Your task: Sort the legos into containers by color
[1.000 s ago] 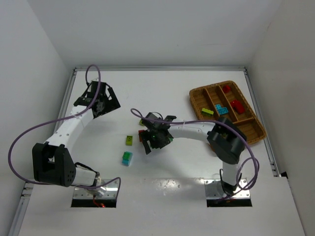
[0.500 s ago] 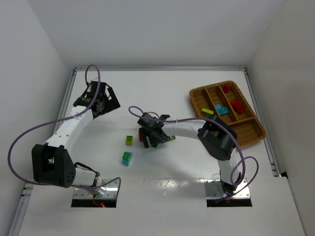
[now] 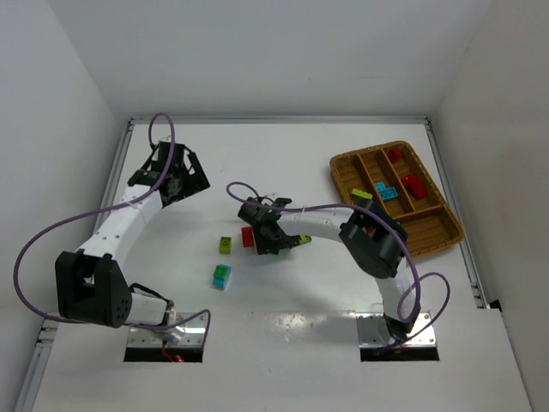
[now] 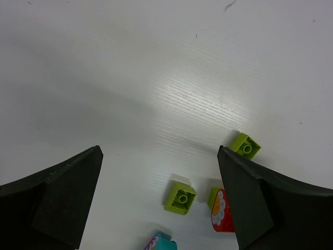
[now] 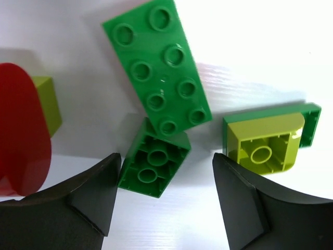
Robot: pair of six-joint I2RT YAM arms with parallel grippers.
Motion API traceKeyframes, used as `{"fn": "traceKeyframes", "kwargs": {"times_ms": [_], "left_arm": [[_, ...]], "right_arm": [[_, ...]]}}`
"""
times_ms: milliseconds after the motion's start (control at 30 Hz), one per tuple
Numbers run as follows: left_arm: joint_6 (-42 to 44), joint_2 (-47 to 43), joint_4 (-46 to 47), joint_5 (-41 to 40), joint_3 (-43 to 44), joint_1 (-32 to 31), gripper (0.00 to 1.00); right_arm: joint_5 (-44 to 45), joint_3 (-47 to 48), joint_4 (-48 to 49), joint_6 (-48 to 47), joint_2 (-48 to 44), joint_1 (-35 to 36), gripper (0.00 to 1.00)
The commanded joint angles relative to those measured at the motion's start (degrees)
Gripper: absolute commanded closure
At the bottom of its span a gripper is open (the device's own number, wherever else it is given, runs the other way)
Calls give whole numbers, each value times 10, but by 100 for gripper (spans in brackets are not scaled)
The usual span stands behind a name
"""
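Observation:
My right gripper (image 3: 267, 234) hovers low over a cluster of legos mid-table, jaws open. Between its fingers lies a small dark green brick (image 5: 153, 164), underside up, close to the left finger (image 5: 96, 195) and well apart from the right one. A flat dark green brick (image 5: 158, 67) rests against it. A yellow-green brick (image 5: 264, 144) on a green plate lies to the right. A red piece (image 3: 248, 237) sits to the left. My left gripper (image 3: 176, 176) hangs open at the far left, holding nothing. The wicker tray (image 3: 433, 230) holds red, cyan and yellow-green bricks.
A loose yellow-green brick (image 3: 225, 245) and a cyan-and-green brick (image 3: 221, 275) lie left of the cluster. The left wrist view shows a yellow-green brick (image 4: 180, 197), another (image 4: 245, 146), and a red flowered piece (image 4: 220, 212). A raised rim (image 3: 274, 119) edges the table.
My right arm has swung its elbow left and its gripper has shifted slightly down over the green bricks, jaws narrowing a little. The left arm has not moved.

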Motion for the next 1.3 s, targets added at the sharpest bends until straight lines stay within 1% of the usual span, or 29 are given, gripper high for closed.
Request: {"fn": "traceKeyframes", "kwargs": {"times_ms": [0,67,100,133,267,367,433,467,533,567,667,700,733,800,833,933,967,1000,1033,1067,1100,1133,1167,1233,1267], "left_arm": [[7,-19,0,4,-1,1,0],[7,-19,0,4,-1,1,0],[7,-19,0,4,-1,1,0],[7,-19,0,4,-1,1,0],[7,-14,0,10,-1,1,0],[7,-14,0,10,-1,1,0],[7,-14,0,10,-1,1,0],[7,-14,0,10,-1,1,0],[7,-14,0,10,-1,1,0],[7,-14,0,10,-1,1,0],[7,-14,0,10,-1,1,0],[7,-14,0,15,-1,1,0],[7,-14,0,16,-1,1,0],[12,-14,0,16,-1,1,0],[12,-14,0,16,-1,1,0],[12,-14,0,16,-1,1,0],[12,-14,5,16,-1,1,0],[17,-9,5,21,-1,1,0],[17,-9,5,21,-1,1,0],[17,-9,5,21,-1,1,0],[17,-4,5,21,-1,1,0],[17,-3,5,21,-1,1,0],[17,-3,5,21,-1,1,0],[17,2,5,21,-1,1,0],[17,2,11,21,-1,-4,0]], "right_arm": [[32,-7,-37,39,-10,-3,28],[9,-33,-1,39,-32,-3,28],[1,-41,-1,39,-37,-3,28],[-10,-46,15,39,-37,-3,30],[-23,-46,38,39,-37,-3,30],[-33,-19,43,28,-22,-3,30],[-33,-1,43,28,-13,-3,32],[-33,5,38,23,-8,-3,35],[-18,18,27,23,8,-3,44],[-13,25,22,23,15,-3,51],[7,32,14,23,15,-3,66],[13,32,3,23,15,-3,75],[20,32,-2,23,7,-3,78],[47,21,-2,15,-28,-3,80],[60,10,-2,7,-80,3,80],[111,-59,-19,23,-175,-11,80],[138,-103,-27,40,-240,-31,80],[152,-125,-47,52,-272,-43,79],[175,-174,-58,76,-304,-73,79],[180,-200,-68,87,-336,-94,79],[180,-249,-86,97,-397,-119,79],[169,-270,-95,104,-425,-153,79],[159,-290,-102,109,-449,-229,79],[120,-330,-102,99,-508,-301,79],[108,-338,-95,88,-522,-359,79]]}}
